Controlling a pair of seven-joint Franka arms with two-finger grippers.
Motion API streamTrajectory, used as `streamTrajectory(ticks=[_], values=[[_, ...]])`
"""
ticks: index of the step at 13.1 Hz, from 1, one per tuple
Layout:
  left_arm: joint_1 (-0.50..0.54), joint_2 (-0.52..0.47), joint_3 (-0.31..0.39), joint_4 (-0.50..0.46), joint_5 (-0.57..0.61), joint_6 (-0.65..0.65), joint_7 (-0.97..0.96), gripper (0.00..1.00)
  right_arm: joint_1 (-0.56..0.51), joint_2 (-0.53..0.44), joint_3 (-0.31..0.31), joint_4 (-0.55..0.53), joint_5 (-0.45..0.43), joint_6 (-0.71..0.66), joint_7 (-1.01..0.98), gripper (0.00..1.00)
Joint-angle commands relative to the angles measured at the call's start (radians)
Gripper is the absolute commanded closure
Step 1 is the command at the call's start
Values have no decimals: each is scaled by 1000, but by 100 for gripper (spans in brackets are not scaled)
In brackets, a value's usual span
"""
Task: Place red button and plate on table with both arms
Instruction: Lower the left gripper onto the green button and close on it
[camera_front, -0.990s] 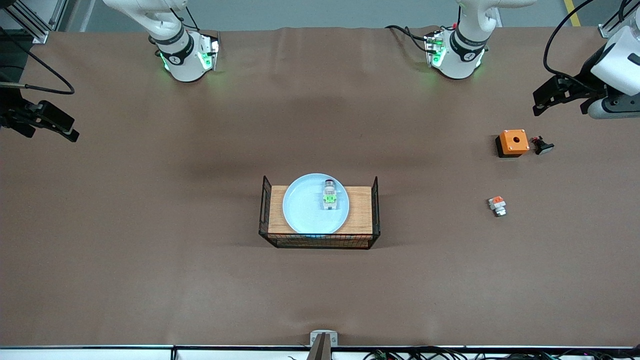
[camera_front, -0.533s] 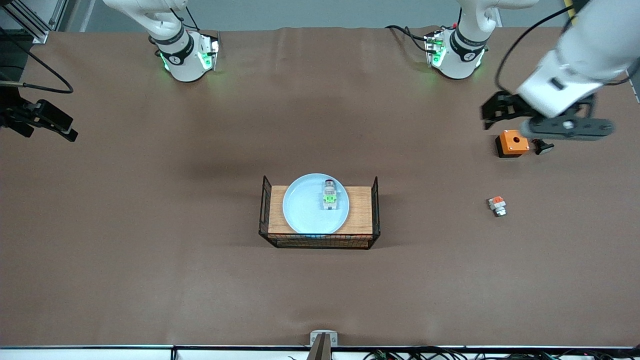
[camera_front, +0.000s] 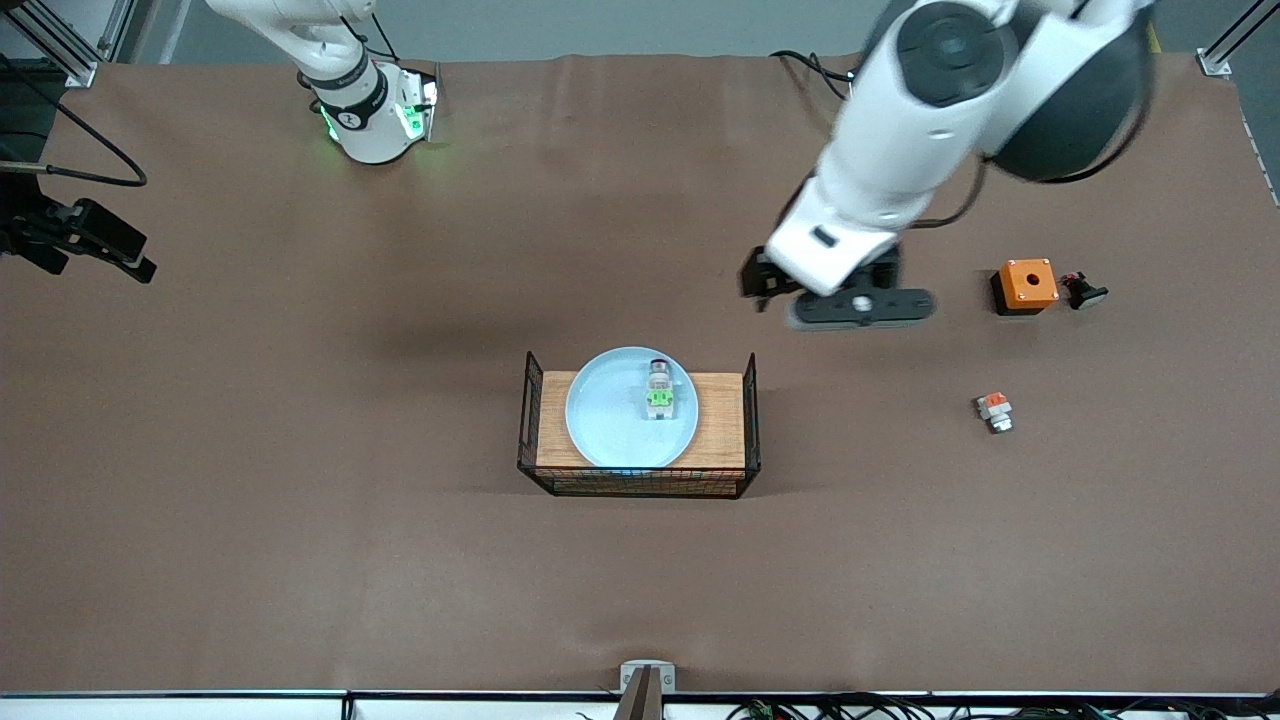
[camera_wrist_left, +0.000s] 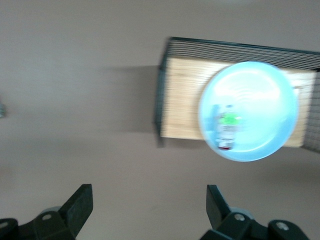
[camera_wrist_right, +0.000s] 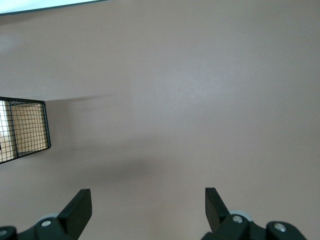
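Observation:
The pale blue plate lies on a wooden board in a black wire rack at the middle of the brown table. The red button, a white-grey unit with a green block, lies on the plate. My left gripper is open and empty, over bare table between the rack and the left arm's base. In the left wrist view the gripper is open, apart from the plate and the button. My right gripper waits open and empty at the right arm's end of the table; it also shows in its own wrist view.
An orange box with a round hole and a small black part sit toward the left arm's end. A tiny unit with an orange-red block lies nearer the front camera than the box. The rack's wire end shows in the right wrist view.
My left arm has swung from its end of the table toward the middle, past the orange box, and its gripper is now near the rack. The right arm has not moved.

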Motion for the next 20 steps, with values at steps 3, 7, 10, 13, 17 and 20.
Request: streamTrajectory(ticks=[3,7,10,13,17,20], values=[[-117,199,26,117,0,166,-211,0,19,1,16,14,-12,-49,3,0],[-141,300,29,118,64,291,-215,10,114,-2,16,14,-13,-71,160,0],[-155,342,40,117,80,328,-214,16,195,-1,18,14,-12,-99,366,0],[-169,372,41,117,147,330,-209,19,289,7,18,3,-10,-111,605,0],[-181,392,41,117,178,353,-208,24,375,71,18,3,5,-96,794,0],[-184,395,41,112,182,353,-208,48,433,113,18,3,5,-60,908,0]])
